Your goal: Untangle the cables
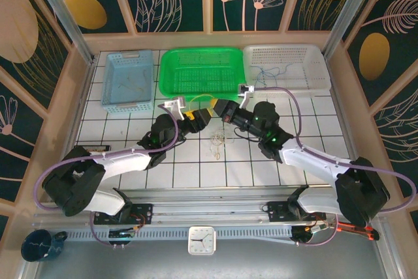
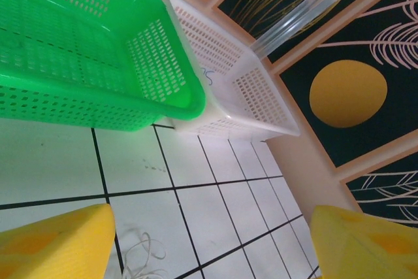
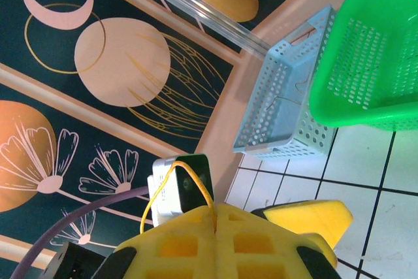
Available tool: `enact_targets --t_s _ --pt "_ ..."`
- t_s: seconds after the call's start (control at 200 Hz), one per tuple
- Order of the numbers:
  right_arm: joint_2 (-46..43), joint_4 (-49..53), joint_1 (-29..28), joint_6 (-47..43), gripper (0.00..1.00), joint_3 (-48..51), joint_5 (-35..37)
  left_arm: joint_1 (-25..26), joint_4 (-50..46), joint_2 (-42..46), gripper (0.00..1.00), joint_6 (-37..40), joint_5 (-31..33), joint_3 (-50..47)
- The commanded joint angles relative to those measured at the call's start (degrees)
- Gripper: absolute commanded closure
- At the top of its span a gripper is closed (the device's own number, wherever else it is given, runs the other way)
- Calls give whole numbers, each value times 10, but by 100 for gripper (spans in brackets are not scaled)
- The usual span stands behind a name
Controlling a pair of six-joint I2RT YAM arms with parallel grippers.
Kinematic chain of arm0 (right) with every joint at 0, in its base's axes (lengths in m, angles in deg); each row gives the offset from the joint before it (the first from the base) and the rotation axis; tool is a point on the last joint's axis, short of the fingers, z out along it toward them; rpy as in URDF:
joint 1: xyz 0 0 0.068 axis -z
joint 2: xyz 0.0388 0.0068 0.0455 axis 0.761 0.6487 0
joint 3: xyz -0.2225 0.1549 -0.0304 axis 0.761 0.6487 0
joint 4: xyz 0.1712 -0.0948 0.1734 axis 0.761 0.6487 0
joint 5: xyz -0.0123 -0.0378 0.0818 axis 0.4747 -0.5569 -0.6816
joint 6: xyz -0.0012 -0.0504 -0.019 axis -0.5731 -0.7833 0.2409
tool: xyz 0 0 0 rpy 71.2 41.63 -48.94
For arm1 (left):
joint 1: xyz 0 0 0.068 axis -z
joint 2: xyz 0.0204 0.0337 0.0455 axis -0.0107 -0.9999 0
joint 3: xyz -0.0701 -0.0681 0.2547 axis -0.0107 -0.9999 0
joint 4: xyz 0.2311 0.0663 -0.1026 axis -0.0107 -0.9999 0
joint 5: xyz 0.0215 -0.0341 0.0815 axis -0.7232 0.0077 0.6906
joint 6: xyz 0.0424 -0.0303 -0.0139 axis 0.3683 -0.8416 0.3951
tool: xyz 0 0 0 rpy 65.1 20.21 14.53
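Ahead of the left gripper (image 2: pixel 209 246), the green basket (image 2: pixel 98 96) is gleaming as glossy perforated plastic; the white basket (image 2: pixel 261 96) beyond is looking duller plastic; the tiles (image 2: pixel 215 187) beneath are shining smooth; on the right gripper (image 3: pixel 214 227), yellow pads (image 3: pixel 176 246) are looking matt and moulded; the yellow cable (image 3: pixel 196 183) between them is looking smooth-coated.

Left gripper (image 2: pixel 209 246) spread wide; right gripper (image 3: pixel 214 227) clamped on yellow cable (image 3: pixel 194 182)
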Motion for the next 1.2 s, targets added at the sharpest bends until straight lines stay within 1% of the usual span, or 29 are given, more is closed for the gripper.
enact_targets --t_s 0.0,0.11,0.19,0.33,0.415,0.505,0.6,0.676,0.756,0.911,1.046,1.156,1.191 --pt "5 -30 -8 3 100 -18 12 1 37 -7 23 -12 20 4" --pt "4 -30 -12 4 100 -17 15 2 38 -7 24 -15 35 2" --pt "0 -30 -14 4 100 -16 17 1 39 -6 31 -18 49 -1" --pt "-7 -19 -14 -2 100 -17 25 1 42 -7 53 -20 57 -3" --pt "-15 1 -9 -15 100 -24 29 1 41 -6 71 -20 55 -7" --pt "-30 36 9 -32 100 -30 40 1 39 2 88 -16 50 -17" --pt "-51 81 39 -57 100 -36 56 1 33 20 100 -7 34 -32" --pt "-63 114 68 -74 100 -36 65 1 21 41 100 2 19 -44" --pt "-64 131 94 -83 100 -28 58 1 12 73 100 9 5 -57" --pt "-56 144 93 -97 100 -7 68 2 -10 140 100 24 0 -66" --pt "-37 109 93 -83 100 15 45 1 -27 176 100 38 0 -48" --pt "-19 91 82 -84 100 19 23 1 -51 189 100 43 18 -22" --pt "-13 91 73 -87 93 17 20 1 -67 191 100 44 27 -11"
